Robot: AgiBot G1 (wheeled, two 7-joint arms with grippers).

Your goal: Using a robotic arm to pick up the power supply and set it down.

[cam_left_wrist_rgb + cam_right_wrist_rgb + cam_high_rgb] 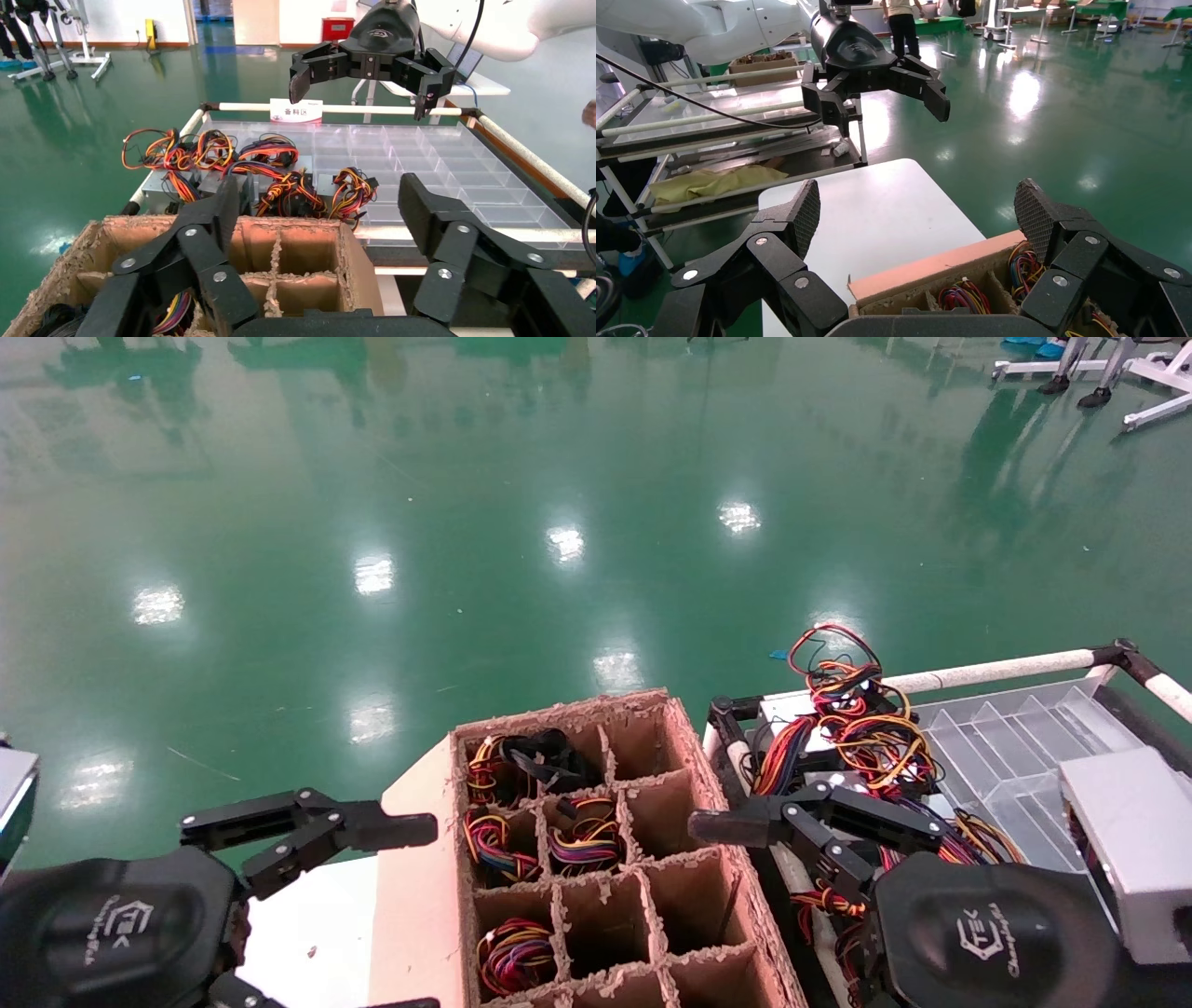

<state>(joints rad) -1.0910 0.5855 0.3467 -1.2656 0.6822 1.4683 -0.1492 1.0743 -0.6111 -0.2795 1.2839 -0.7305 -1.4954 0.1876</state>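
Several power supplies (792,733), grey boxes with red, yellow and orange wire bundles, lie on the cart to my right, also visible in the left wrist view (211,184). More wire bundles (498,854) fill some cells of the cardboard divider box (414,896). My left gripper (320,189) hovers open at the box's left side, holding nothing. My right gripper (918,193) hovers open between the box's right wall and the cart, also empty. Each wrist view shows the other gripper facing it, the right gripper (362,95) and the left gripper (880,109).
A clear compartment tray (1006,756) covers the cart inside a white tube frame (996,670). The grey box (1127,840) at the near right is part of my right arm. The divider box rests on a white table (877,210). Green floor lies beyond, with a shelf rack (722,140) off to my left.
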